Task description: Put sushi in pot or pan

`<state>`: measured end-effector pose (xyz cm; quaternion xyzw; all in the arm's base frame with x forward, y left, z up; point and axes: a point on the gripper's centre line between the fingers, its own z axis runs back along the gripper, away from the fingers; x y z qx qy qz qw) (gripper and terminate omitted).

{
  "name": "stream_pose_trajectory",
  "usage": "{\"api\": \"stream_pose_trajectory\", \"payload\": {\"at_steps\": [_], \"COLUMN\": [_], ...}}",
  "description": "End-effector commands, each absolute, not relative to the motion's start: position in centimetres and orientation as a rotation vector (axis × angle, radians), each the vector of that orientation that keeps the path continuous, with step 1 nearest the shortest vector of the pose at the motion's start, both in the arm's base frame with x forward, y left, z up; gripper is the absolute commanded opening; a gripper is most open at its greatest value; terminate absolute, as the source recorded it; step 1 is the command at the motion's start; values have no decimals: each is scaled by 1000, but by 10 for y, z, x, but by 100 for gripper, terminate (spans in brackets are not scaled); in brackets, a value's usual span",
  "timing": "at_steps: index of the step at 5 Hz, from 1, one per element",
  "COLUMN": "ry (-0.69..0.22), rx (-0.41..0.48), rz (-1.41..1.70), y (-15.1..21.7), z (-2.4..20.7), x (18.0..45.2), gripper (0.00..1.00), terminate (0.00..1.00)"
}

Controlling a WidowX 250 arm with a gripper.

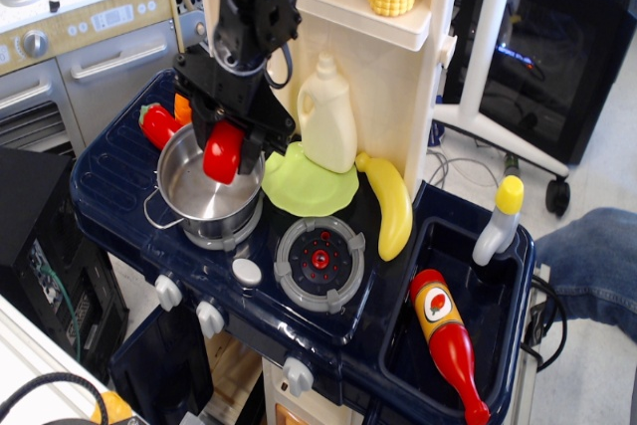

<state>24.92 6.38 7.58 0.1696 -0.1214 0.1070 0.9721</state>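
The sushi (223, 152) is a glossy red oblong toy. My gripper (225, 136) is shut on it and holds it just above the open mouth of the pot (199, 191). The pot is a shiny steel round pot with thin wire handles, standing on the left burner of the dark blue toy stove (109, 196). The black arm comes down from the top of the view over the pot's back rim. The pot's inside looks empty.
A light-green plate (309, 186), a cream jug (328, 116) and a banana (390, 208) sit right of the pot. A red pepper (157, 124) and a carrot (181, 106) lie behind it. A grey burner (319, 260) is in front; a ketchup bottle (448, 337) lies in the sink.
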Motion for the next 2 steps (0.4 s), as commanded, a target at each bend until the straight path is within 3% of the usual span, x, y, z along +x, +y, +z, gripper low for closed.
{"api": "stream_pose_trajectory", "payload": {"at_steps": [1,2], "ry": [-280,-280], "rx": [341,341], "rz": [227,227], "y": [60,60], "z": [87,87], "x": [255,255], "gripper": [100,100], "terminate": [0,100]}}
